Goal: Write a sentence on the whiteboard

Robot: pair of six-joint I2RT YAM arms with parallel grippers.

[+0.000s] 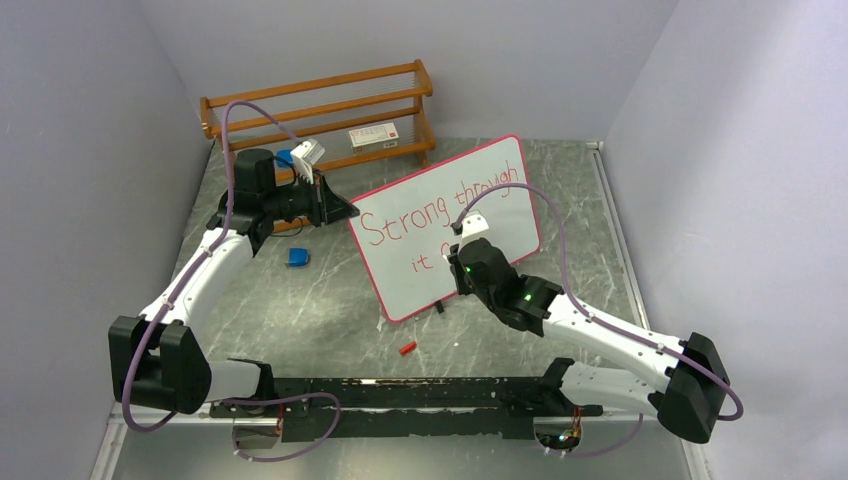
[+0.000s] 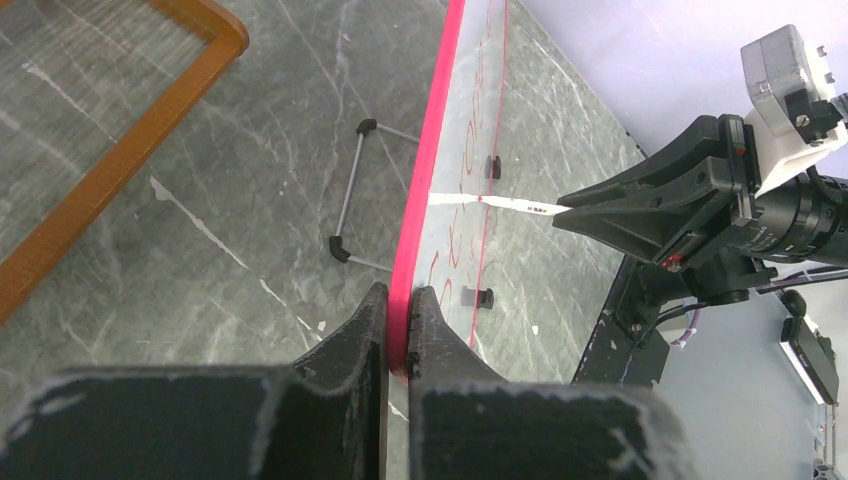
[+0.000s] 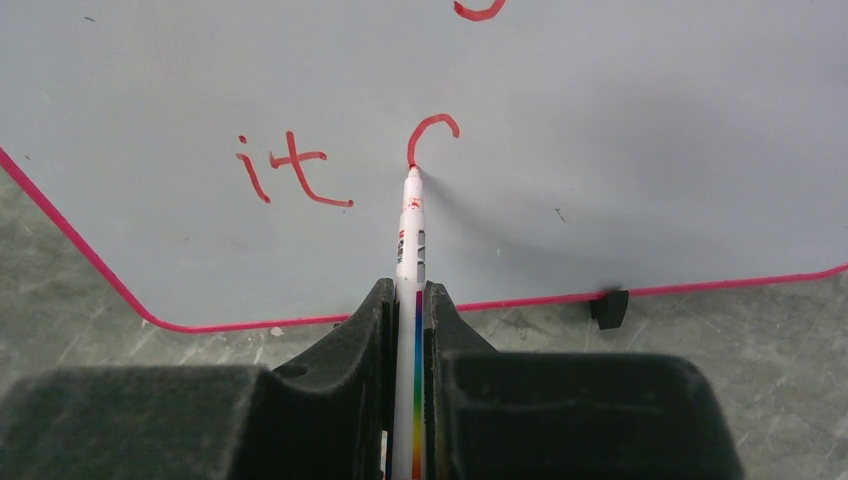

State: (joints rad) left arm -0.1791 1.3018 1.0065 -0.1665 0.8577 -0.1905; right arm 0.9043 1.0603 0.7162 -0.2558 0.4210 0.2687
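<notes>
The whiteboard [image 1: 480,190] stands tilted in the middle of the table, white with a pink-red rim [image 2: 425,190]. On it the sentence [image 1: 400,220] reads "Strong through" with "it" [image 3: 285,175] and a fresh curved stroke [image 3: 432,135] below. My left gripper [image 1: 345,210] is shut on the board's left edge; the rim sits pinched between its fingers [image 2: 398,305]. My right gripper [image 3: 405,295] is shut on a white marker [image 3: 410,250] with a rainbow stripe. The marker's red tip touches the foot of the curved stroke. In the top view the right gripper [image 1: 462,250] hides part of the second line.
A wooden rack [image 1: 320,110] stands at the back with a small box [image 1: 374,136] on its lower shelf. A blue object [image 1: 297,257] lies left of the board, and a red cap [image 1: 407,348] lies on the table in front of it. Grey walls close three sides.
</notes>
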